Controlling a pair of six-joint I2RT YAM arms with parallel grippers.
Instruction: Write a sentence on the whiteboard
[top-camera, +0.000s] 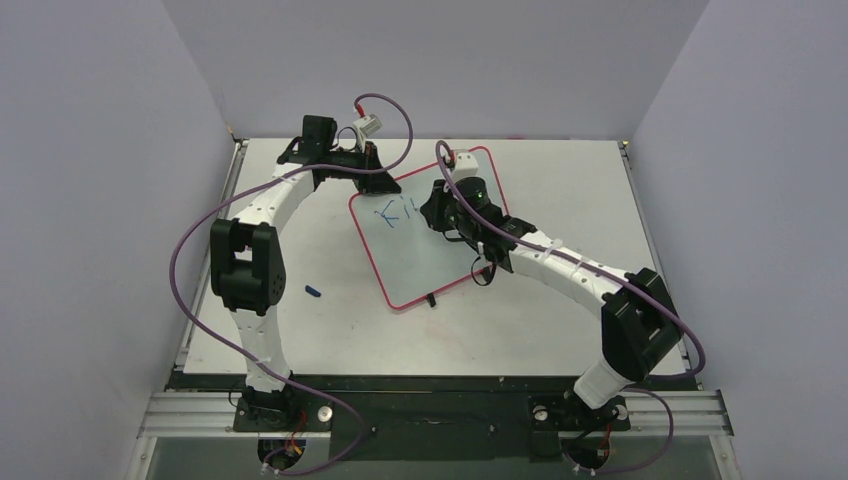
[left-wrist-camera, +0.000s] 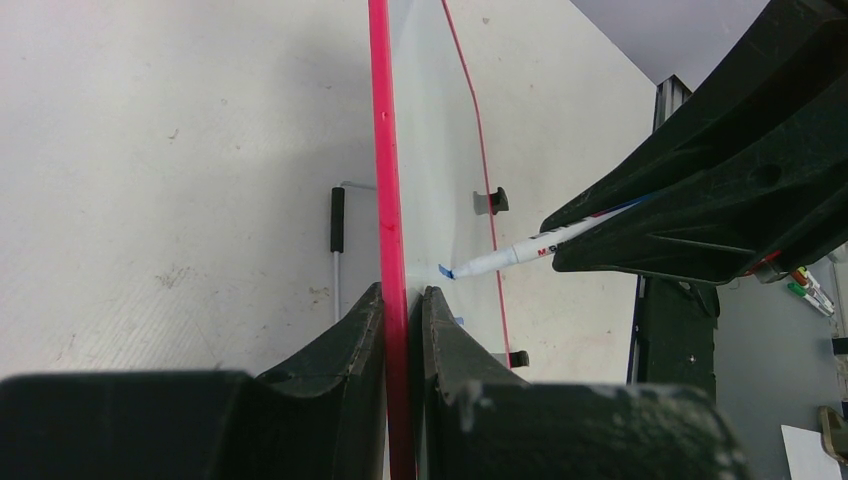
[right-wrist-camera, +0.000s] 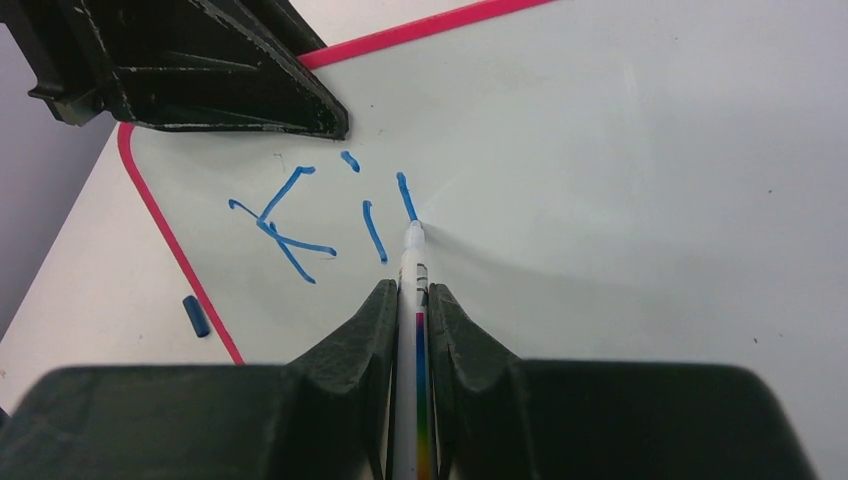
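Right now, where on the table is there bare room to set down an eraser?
Free: the far right of the table, between the whiteboard and the right edge; the near strip before the arm bases. Crowded: far left, where the left gripper clamps the whiteboard, and mid-board, where the right gripper holds the marker.

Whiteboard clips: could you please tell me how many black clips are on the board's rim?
2, both on the whiteboard's thin far rim in the left wrist view: the far clip higher up, the near clip lower. In the top view, the right arm may hide one.
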